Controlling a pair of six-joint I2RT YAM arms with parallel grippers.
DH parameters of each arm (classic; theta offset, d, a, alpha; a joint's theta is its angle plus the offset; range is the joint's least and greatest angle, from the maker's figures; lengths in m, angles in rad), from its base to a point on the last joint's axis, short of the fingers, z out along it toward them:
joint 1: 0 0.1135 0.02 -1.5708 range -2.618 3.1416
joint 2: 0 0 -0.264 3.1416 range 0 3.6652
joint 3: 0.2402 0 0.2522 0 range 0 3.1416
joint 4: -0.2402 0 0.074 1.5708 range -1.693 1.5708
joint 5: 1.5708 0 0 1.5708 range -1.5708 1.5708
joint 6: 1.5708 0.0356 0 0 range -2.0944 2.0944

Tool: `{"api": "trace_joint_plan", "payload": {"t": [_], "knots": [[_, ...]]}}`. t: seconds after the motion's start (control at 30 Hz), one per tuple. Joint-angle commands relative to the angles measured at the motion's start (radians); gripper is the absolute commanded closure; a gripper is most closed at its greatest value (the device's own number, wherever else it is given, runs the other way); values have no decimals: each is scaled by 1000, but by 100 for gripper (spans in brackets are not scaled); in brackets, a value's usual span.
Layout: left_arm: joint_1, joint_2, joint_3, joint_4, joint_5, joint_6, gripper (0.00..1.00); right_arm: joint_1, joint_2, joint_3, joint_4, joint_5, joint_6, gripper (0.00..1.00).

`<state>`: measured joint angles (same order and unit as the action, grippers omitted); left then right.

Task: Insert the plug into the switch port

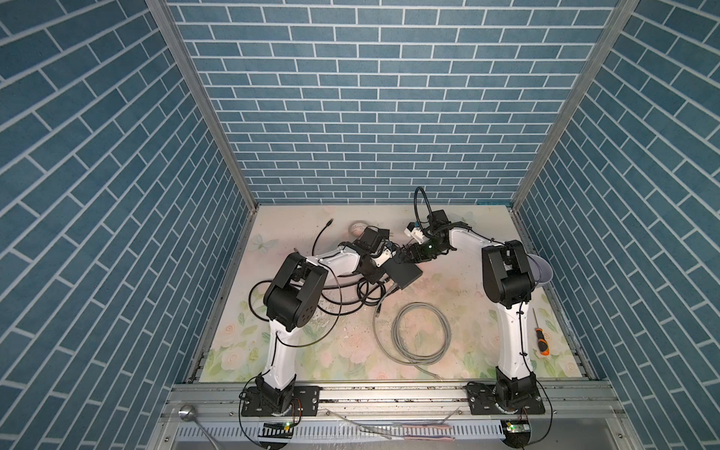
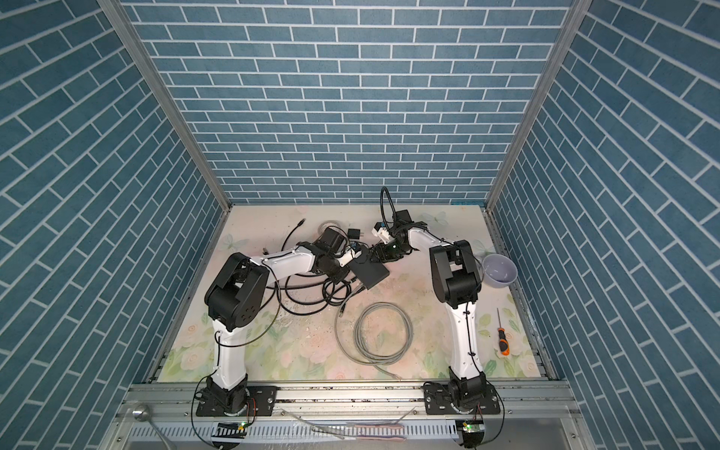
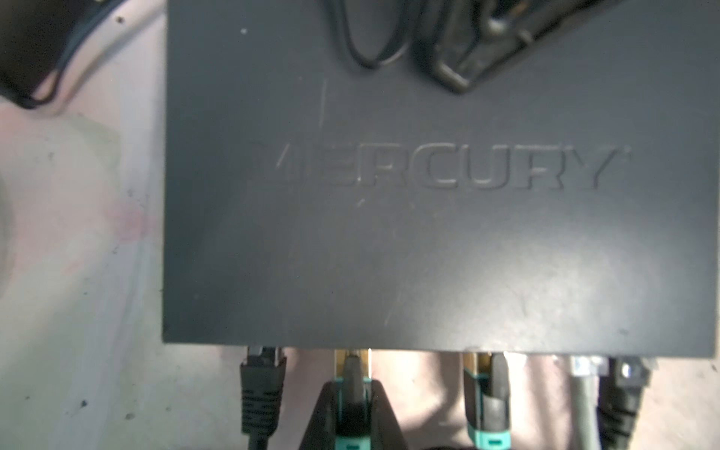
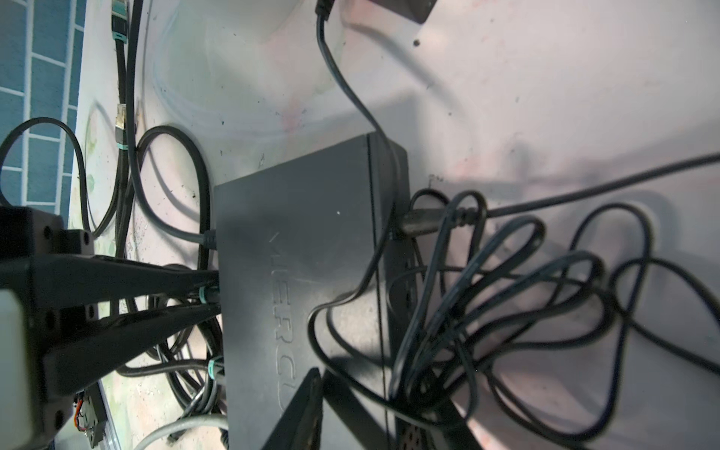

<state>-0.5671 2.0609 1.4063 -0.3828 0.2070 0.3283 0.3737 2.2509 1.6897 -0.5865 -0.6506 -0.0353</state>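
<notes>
One flat matte-black rectangular switch [image 1: 403, 273]: mid-table, other cables [image 3: 261, 389] already in.
Right claw [image 1: 406, 254]: at its far edge; part open.
Left claw [image 3: 352, 386]: pinched on the black teal-collared plug [image 3: 352, 366].
Progress: plug at the switch's edge, seemingly nearly seated; press home.

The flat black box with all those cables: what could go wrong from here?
1. The left gripper pinches a teal-collared black plug at the port edge of the flat matte-black switch; a skewed push might jam it or shove the switch.
2. Thin black cord loops lie across the switch by the right gripper; pulling away could snag them.
</notes>
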Motion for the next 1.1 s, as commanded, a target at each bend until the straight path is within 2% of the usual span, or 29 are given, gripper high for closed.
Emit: {"api": "trace_joint_plan", "payload": {"t": [0.0,0.13,0.4,0.6,0.77,0.9,1.07], "knots": [[-30,15,81,41,114,63,99,69,60,71,-114,-82,-72,62],[-30,41,103,57,69,15,99,84,60,62,-99,-152,-85,62],[-33,63,96,198,-52,-163,100,108,96,65,-130,-182,-121,66],[-35,93,121,228,13,-174,100,108,113,99,-136,-206,-134,66],[-34,116,203,182,18,-198,100,108,144,161,-175,-229,-152,66],[-34,170,267,168,17,-232,100,105,214,284,-194,-218,-104,67],[-34,237,368,118,3,-229,100,103,261,381,-224,-230,-106,67]]}}
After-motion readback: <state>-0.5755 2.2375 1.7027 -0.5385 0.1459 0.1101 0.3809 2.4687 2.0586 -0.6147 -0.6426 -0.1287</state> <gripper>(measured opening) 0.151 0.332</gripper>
